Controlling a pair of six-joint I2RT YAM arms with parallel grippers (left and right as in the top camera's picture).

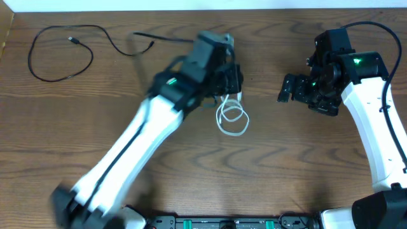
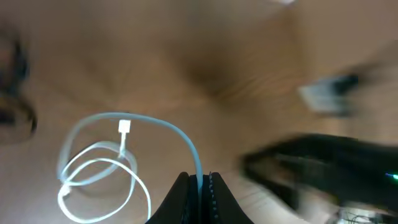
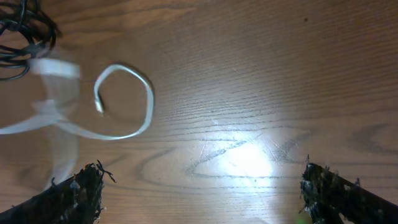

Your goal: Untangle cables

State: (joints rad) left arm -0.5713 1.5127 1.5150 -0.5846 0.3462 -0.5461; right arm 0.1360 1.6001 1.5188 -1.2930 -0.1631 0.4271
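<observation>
The white cable (image 1: 231, 118) hangs in loose loops above the table's middle. In the left wrist view its coils (image 2: 98, 169) and small plug (image 2: 124, 127) hang above the wood, and one strand runs up between the jaws. My left gripper (image 2: 199, 185) is shut on that strand. From overhead the left gripper (image 1: 233, 81) sits just above the white loops, blurred by motion. One black cable (image 1: 60, 53) lies spread in a big loop at the far left. A dark tangle of black cable (image 3: 23, 25) shows beside the white loop (image 3: 124, 102). My right gripper (image 3: 205, 193) hangs open over bare wood.
The right arm (image 1: 372, 121) stands at the right side, its gripper (image 1: 289, 89) well to the right of the white loops. The table's far edge (image 1: 191, 9) runs along the top. A second thin black strand (image 1: 166, 39) runs toward the left arm.
</observation>
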